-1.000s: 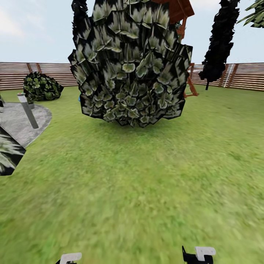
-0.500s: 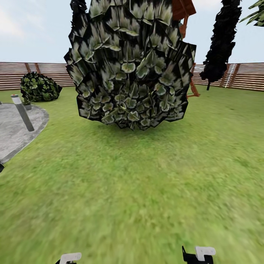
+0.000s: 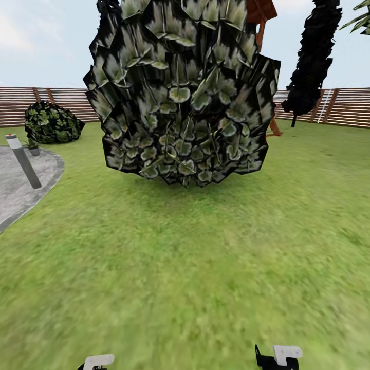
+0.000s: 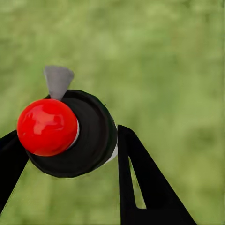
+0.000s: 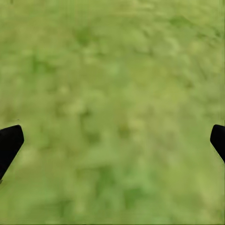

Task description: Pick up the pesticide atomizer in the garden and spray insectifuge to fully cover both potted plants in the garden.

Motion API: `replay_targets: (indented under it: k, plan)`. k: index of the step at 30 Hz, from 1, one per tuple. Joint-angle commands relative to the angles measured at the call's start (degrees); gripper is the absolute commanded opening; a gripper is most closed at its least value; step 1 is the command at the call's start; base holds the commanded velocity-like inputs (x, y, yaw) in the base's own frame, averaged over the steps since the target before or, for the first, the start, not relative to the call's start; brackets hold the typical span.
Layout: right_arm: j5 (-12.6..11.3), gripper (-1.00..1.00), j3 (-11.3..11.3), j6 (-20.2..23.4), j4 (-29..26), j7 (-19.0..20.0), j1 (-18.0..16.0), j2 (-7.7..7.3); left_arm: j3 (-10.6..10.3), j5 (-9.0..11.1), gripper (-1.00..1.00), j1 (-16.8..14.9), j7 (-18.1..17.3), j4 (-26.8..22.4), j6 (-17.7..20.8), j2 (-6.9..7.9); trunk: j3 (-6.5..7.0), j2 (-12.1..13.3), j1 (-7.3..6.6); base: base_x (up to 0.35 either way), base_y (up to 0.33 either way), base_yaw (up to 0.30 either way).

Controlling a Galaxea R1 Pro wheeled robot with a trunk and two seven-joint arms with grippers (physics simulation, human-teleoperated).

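In the left wrist view my left gripper (image 4: 70,140) is shut on the pesticide atomizer (image 4: 89,136). I see it end-on: a round dark end with a red knob and a small grey tab, held between the two black fingers (image 4: 140,178) over grass. My right gripper (image 5: 115,140) is open with only lawn between its tips. In the head view, white parts of the left arm (image 3: 98,361) and right arm (image 3: 281,355) show at the bottom edge. One small potted plant (image 3: 33,147) in a grey pot stands far off at the left, at the patio's edge.
A big dark leafy bush (image 3: 180,97) stands straight ahead on the lawn. At the left lie the round grey patio (image 3: 20,190) and a grey bollard light (image 3: 23,162), with a smaller bush (image 3: 51,122) behind. A brown slat fence (image 3: 339,107) closes the back.
The whole head view has shifted: the big bush looms larger and nearer, and the patio and bollard have slid toward the left edge. The striped leaves at the left have left the picture.
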Motion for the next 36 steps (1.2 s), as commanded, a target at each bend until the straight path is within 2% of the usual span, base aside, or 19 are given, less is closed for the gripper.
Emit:
replay_targets:
  k: [1, 8, 36]
  plan:
    - [-0.39, 1.00, 0.51, -0.12, 0.01, -0.17, -0.02, 0.00, -0.51, 0.43, -1.00, -0.01, 0.22, 0.02, -0.16, 0.01, -0.05, -0.02, 0.02, 0.339, 0.000, 0.000]
    - [-0.39, 1.00, 0.51, -0.12, 0.01, -0.20, -0.02, 0.00, -0.59, 0.43, -1.00, -0.01, 0.22, 0.00, -0.16, 0.01, -0.05, -0.02, 0.02, 0.339, 0.000, 0.122]
    - [-0.40, 1.00, 0.51, -0.12, 0.01, -0.14, -0.02, 0.00, -0.54, 0.43, -1.00, -0.03, 0.22, 0.00, -0.16, 0.01, -0.05, -0.02, 0.02, 0.339, -0.053, 0.219]
